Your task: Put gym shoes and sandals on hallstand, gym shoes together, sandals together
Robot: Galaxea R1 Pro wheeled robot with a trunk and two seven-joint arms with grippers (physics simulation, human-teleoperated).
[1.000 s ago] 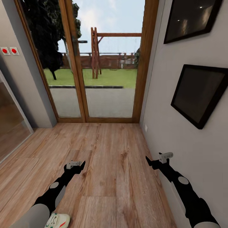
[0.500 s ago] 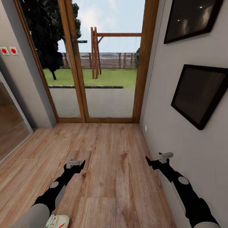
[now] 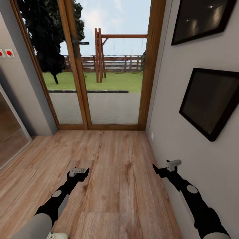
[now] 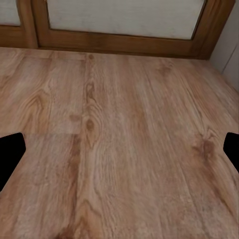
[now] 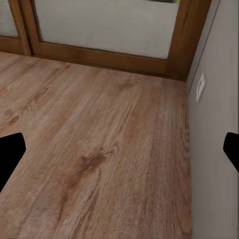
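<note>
Transit step: the robot faces the glass door (image 3: 99, 83), with nothing yet collected. Left gripper (image 3: 79, 172) and right gripper (image 3: 162, 170) hang spread wide and empty above the wood floor (image 3: 119, 172). One gym shoe (image 3: 57, 235), off-white with a green trim, lies beside the left arm, far from the door. Next, the robot probably needs to turn toward it.

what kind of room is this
Likely a home corridor or entry hall: wood plank floor, wood-framed glass doors opening onto a garden, and dark framed pictures on the side wall.
</note>
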